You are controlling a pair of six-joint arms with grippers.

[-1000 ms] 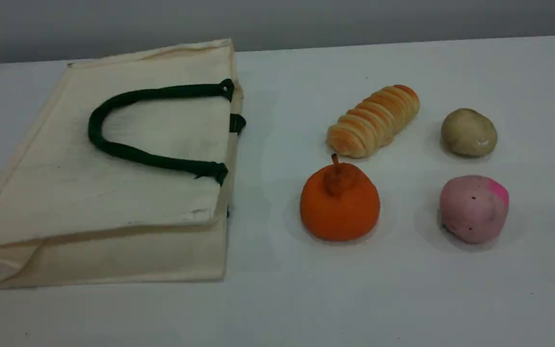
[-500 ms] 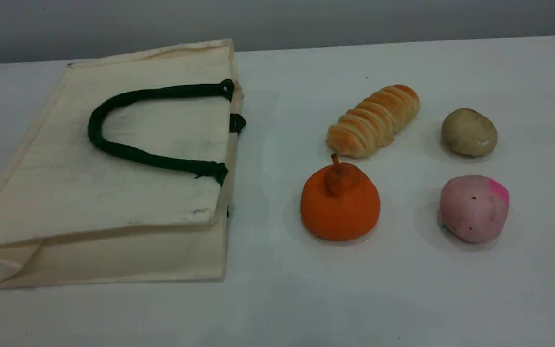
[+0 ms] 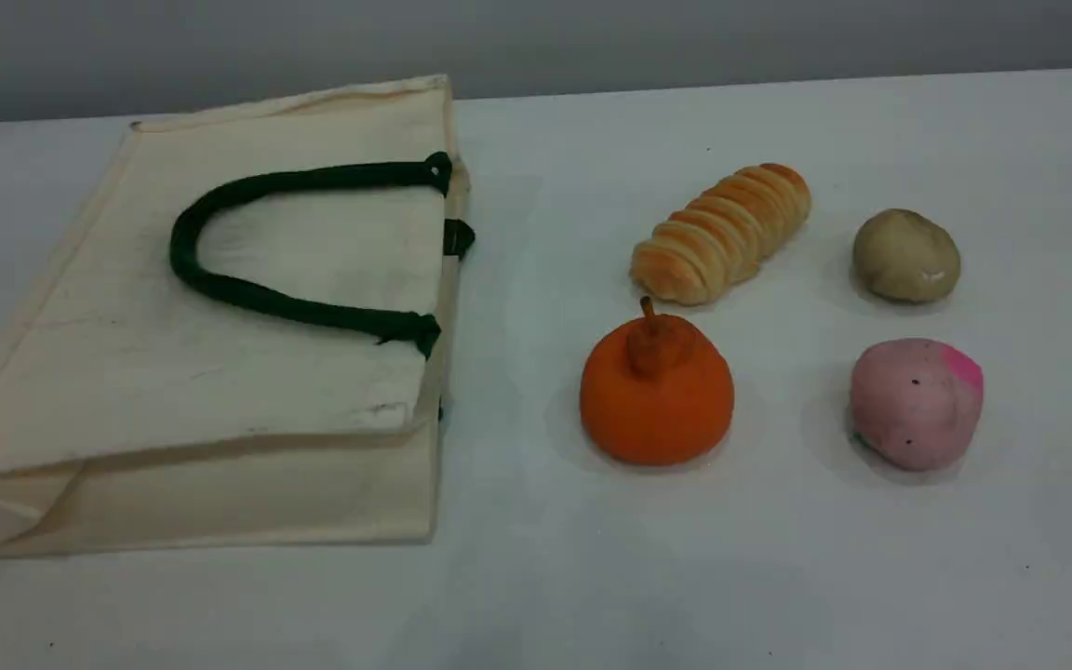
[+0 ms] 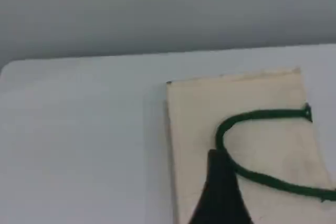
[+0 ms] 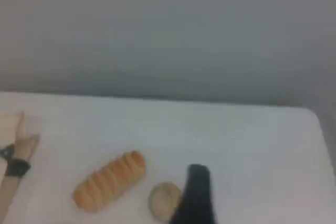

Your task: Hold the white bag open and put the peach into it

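Observation:
The white bag [image 3: 127, 372] lies flat on the left of the table, mouth toward the right, with its dark green handle [image 3: 220, 288] looped on top. The peach [image 3: 913, 405], pale pink with a magenta patch, rests at the front right, well apart from the bag. Neither arm appears in the scene view. In the left wrist view one dark fingertip [image 4: 219, 187] of my left gripper hangs above the bag [image 4: 194, 129] near the handle [image 4: 252, 116]. In the right wrist view a single dark fingertip [image 5: 195, 192] of my right gripper hovers by the beige lump [image 5: 164, 201]; the peach is out of that view.
An orange stemmed fruit [image 3: 655, 395] sits between the bag and the peach. A ridged bread roll [image 3: 720, 234] and a beige potato-like lump [image 3: 905, 256] lie behind them. The table's far edge meets a grey wall.

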